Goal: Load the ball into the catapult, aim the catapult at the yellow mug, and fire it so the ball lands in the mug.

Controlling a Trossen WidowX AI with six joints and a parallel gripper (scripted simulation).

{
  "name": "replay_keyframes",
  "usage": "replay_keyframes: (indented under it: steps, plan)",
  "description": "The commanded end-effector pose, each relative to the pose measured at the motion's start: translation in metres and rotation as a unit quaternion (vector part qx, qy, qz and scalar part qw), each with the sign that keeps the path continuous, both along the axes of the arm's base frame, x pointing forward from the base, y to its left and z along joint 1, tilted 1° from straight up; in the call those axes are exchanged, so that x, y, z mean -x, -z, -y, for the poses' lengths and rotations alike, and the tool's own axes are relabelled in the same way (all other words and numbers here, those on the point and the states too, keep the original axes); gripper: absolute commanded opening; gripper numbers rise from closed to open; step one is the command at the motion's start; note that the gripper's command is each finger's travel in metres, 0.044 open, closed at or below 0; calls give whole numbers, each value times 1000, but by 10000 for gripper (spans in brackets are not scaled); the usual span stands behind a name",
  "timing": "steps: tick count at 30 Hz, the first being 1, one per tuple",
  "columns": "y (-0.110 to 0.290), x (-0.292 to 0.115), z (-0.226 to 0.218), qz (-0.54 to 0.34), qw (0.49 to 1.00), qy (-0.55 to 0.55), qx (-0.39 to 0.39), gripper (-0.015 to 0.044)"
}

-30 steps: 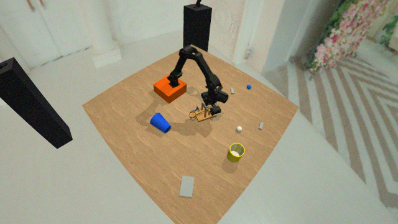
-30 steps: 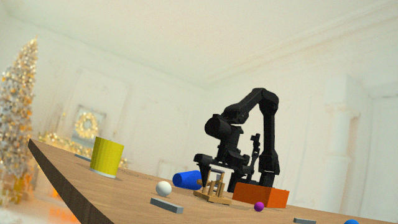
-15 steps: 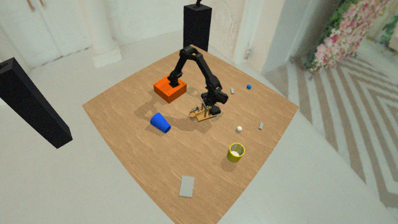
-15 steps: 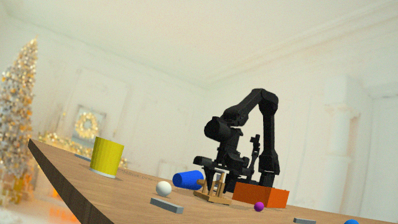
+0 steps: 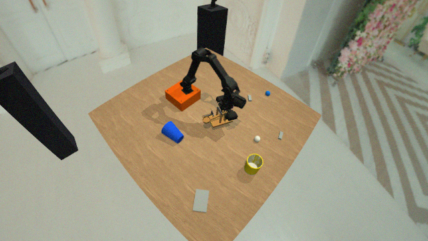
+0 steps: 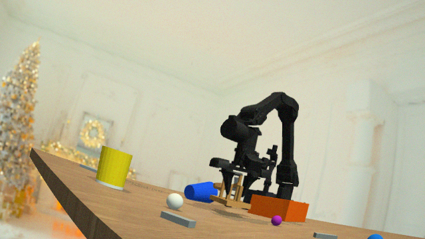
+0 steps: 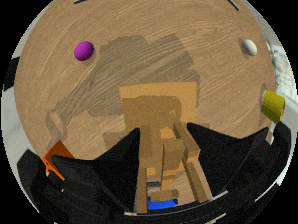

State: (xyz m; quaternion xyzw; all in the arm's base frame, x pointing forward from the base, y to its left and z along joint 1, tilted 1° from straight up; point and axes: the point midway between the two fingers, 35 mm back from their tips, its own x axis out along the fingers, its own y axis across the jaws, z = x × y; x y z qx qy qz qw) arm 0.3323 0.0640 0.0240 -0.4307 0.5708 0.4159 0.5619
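Observation:
The wooden catapult stands mid-table beside the orange arm base. My gripper is down over it and shut on its frame, one finger on each side. The yellow mug stands upright nearer the table's front edge. A white ball lies on the table between catapult and mug. A purple ball lies near the orange base. A blue ball lies at the far right.
A blue cup lies on its side left of the catapult. Small grey blocks and a flat grey plate lie about. Black pillars stand off the table.

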Motion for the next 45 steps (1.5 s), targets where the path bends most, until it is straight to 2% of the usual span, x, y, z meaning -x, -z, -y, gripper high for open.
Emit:
replay_keyframes:
  steps: [1, 11, 21, 30, 45]
  plan:
    - [-19, -4, -1, 13, 1000, 4, -3, 0]
    - [-19, -21, 24, 17, 987, 157, -5, 0]
    - [-19, -45, 58, 21, 948, 317, -7, 0]
    - [-18, -50, 64, 21, 945, 327, -7, 0]
    - [6, -52, 65, 21, 945, 327, -7, 0]
